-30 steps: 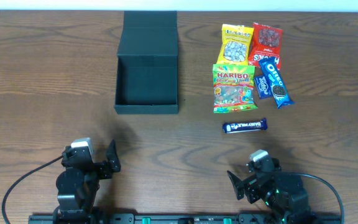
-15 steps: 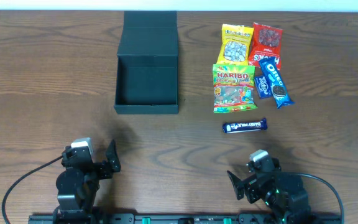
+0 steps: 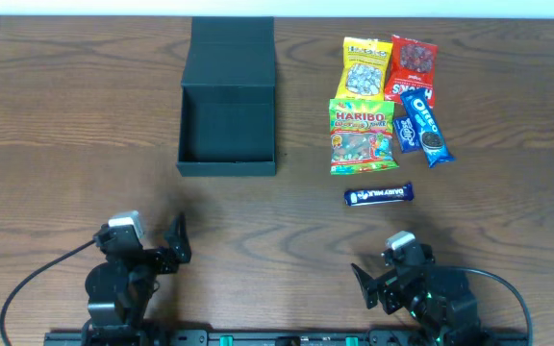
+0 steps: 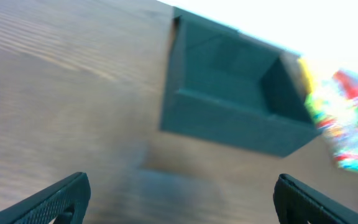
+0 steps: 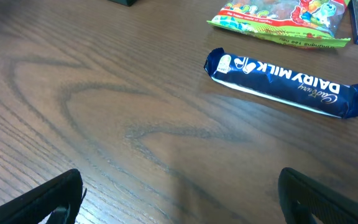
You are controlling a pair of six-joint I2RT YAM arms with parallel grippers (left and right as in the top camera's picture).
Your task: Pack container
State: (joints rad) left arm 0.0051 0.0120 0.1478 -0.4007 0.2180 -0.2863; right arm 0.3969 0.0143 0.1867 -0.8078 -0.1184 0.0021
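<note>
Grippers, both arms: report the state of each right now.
Left black two-finger gripper: open, holding nothing.
Right black two-finger gripper: open, holding nothing.

A matt, dark cardboard container (image 3: pixel 227 167) on a table (image 3: pixel 65 125) of brown, grained wood. At right, the Dairy Milk bar (image 3: pixel 379 195) and snack packets (image 3: pixel 362 135) show glossy plastic wrappers.
</note>
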